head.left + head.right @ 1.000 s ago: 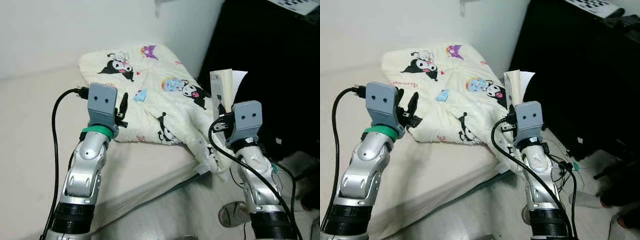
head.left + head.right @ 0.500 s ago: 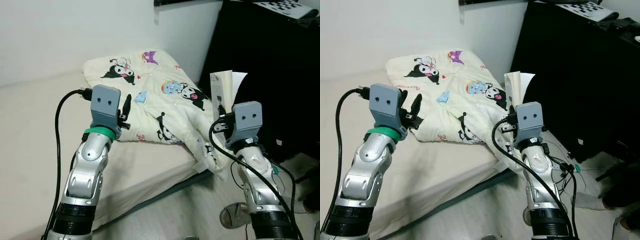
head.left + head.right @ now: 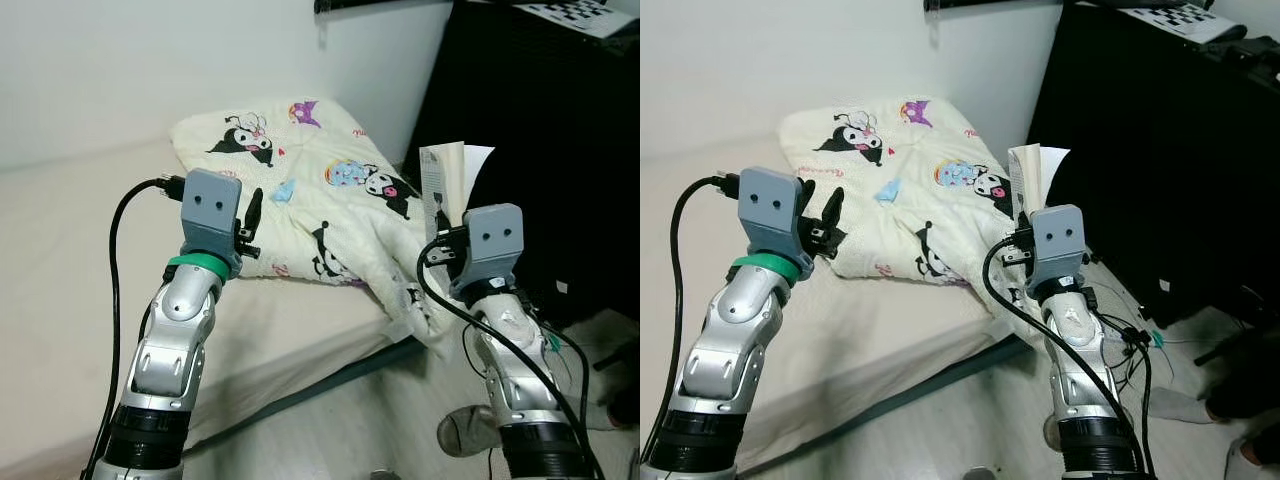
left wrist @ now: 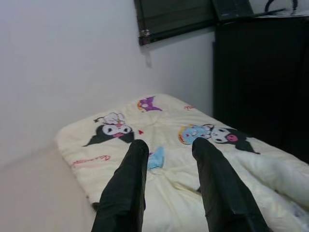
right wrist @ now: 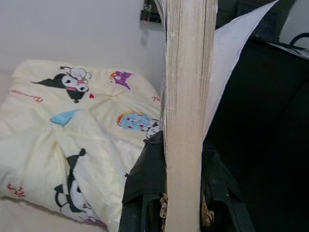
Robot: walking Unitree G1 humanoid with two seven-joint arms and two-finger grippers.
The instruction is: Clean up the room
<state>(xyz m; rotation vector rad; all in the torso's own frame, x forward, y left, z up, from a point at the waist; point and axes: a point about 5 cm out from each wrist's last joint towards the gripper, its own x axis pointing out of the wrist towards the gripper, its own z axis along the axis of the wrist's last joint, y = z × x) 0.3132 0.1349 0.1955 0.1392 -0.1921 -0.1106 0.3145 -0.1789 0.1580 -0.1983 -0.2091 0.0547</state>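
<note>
Cream quilt (image 3: pixel 320 190) on bed (image 3: pixel 70 260): right gripper (image 5: pixel 181 193) beside it clamps book (image 5: pixel 186 96) upright; left gripper (image 4: pixel 169 154) above it, fingers parted, nothing held.

Bed in a corner, dark cabinet beside it

The bed (image 3: pixel 60 250) has a plain beige sheet and stands against a white wall (image 3: pixel 150 60). A cream quilt (image 3: pixel 320 190) printed with cartoon figures lies at the bed's far end, one corner hanging over the edge. A tall black cabinet (image 3: pixel 540 110) stands just beside that end, with a checkered board (image 3: pixel 575 12) on top. On the pale floor (image 3: pixel 340 430) below the bed's edge lie a grey shoe (image 3: pixel 462 430) and loose cables (image 3: pixel 1130 335).
</note>
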